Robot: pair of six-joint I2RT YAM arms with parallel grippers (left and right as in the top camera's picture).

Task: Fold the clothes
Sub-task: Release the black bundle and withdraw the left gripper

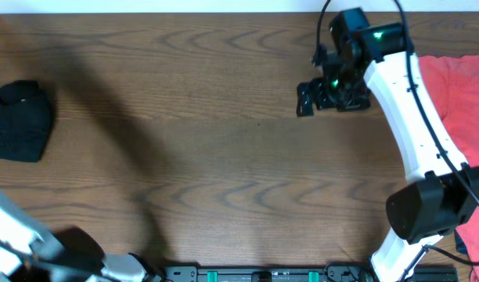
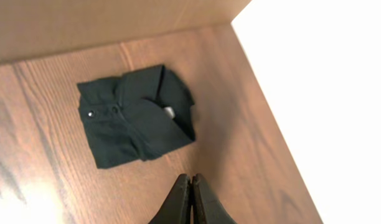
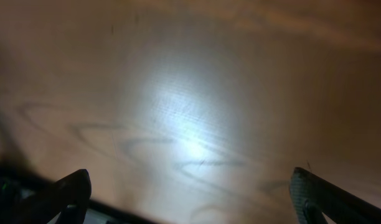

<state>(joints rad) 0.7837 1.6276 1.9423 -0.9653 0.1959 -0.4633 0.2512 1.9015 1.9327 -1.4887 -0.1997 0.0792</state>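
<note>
At the far left edge of the table (image 1: 224, 164) lie the clothes (image 1: 19, 121), a black bundle folded into a compact, roughly square shape, with nothing touching it. The left wrist view shows the bundle (image 2: 137, 118) lying flat on the wood near the table's corner. The left gripper (image 2: 190, 200) hangs high above the table, well away from it, fingers pressed together and holding nothing. Farther right, above bare wood near the far edge, the right gripper (image 1: 305, 99) hovers with its fingers (image 3: 71, 191) spread wide apart and empty. A red T-shirt (image 1: 459, 102) lies at the right edge, partly under the right arm (image 1: 412, 133).
</note>
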